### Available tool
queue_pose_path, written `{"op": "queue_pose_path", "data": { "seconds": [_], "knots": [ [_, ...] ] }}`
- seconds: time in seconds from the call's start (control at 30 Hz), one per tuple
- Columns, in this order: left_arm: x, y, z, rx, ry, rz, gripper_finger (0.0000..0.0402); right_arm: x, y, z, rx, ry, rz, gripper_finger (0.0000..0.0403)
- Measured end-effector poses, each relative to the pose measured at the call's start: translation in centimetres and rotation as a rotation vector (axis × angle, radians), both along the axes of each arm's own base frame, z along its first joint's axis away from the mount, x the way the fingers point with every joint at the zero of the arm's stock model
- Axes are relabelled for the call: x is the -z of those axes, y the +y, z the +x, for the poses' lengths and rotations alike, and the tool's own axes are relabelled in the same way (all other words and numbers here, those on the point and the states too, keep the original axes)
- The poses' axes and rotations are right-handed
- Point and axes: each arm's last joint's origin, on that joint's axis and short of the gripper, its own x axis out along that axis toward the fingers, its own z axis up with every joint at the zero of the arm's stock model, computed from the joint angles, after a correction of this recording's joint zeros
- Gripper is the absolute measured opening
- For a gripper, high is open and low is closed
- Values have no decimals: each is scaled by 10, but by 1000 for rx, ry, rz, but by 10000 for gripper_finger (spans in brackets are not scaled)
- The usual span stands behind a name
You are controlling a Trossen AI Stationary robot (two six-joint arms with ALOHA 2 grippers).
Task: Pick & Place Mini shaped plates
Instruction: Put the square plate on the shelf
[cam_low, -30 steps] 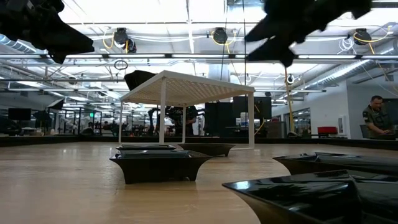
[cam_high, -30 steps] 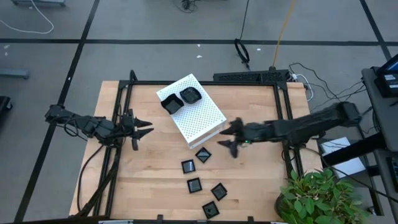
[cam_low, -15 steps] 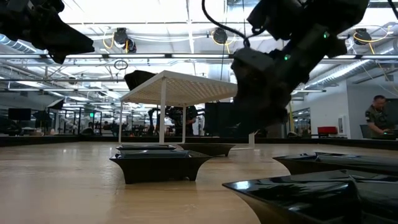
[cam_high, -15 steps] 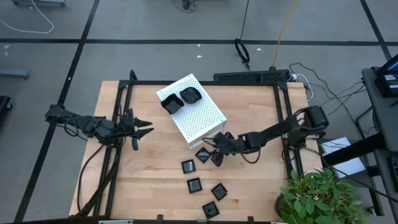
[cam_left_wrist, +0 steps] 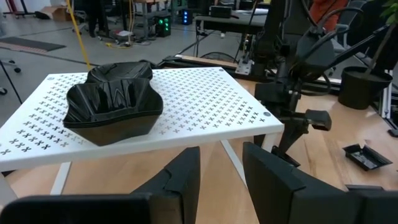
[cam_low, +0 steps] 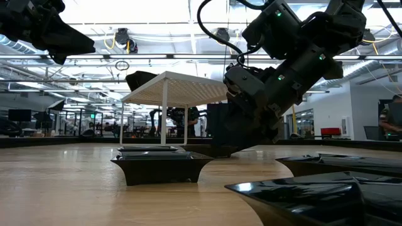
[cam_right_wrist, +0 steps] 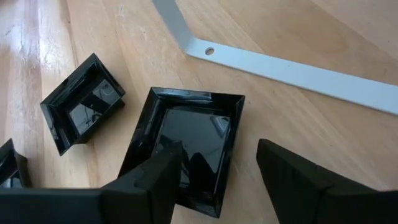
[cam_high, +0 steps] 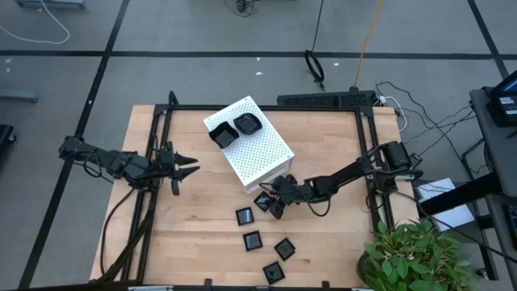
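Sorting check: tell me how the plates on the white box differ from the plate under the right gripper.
The two plates on the white box at are rounded and wavy-edged; the plate under the right gripper at is square with straight rims. The former sit raised; the latter lies on the table. All are glossy black.

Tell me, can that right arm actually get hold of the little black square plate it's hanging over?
Probably yes. The right gripper sits low over the square plate beside the white box, fingers part open with one over the plate and one outside its rim. Nothing else lies between them; the neighbouring plate sits clear.
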Motion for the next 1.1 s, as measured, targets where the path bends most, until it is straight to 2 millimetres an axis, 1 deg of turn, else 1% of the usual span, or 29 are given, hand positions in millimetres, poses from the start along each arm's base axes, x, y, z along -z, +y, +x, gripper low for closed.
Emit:
{"op": "queue_pose_path", "data": {
  "seconds": [0.1, 0.17, 0.3, 0.6, 0.67, 0.73, 0.83, 0.93, 1.1],
  "knots": [
    [0, 0, 0, 0, 0, 0, 122, 2, 2, -1, -13, 8, -29, 191],
    [0, 0, 0, 0, -1, 0, 122, 2, 4, -2, -13, 12, -49, 174],
    [0, 0, 0, 0, -1, 0, 122, 1, 7, -3, -27, 10, -91, 125],
    [0, 0, 0, 0, -1, 0, 122, -2, 7, -3, -47, 0, -113, 13],
    [0, 0, 0, 0, -1, 0, 122, -5, 8, -2, -60, -11, -124, 5],
    [0, 0, 0, 0, -1, 0, 122, -9, 8, -2, -72, -27, -136, 7],
    [0, 0, 0, 0, -1, 0, 122, -20, 10, -4, -128, -47, -158, 8],
    [0, 0, 0, 0, -1, 0, 122, -40, 13, -6, -188, -107, -138, 2],
    [0, 0, 0, 0, 0, 0, 122, -77, 19, -18, -250, -187, -102, 2]
  ]
}}
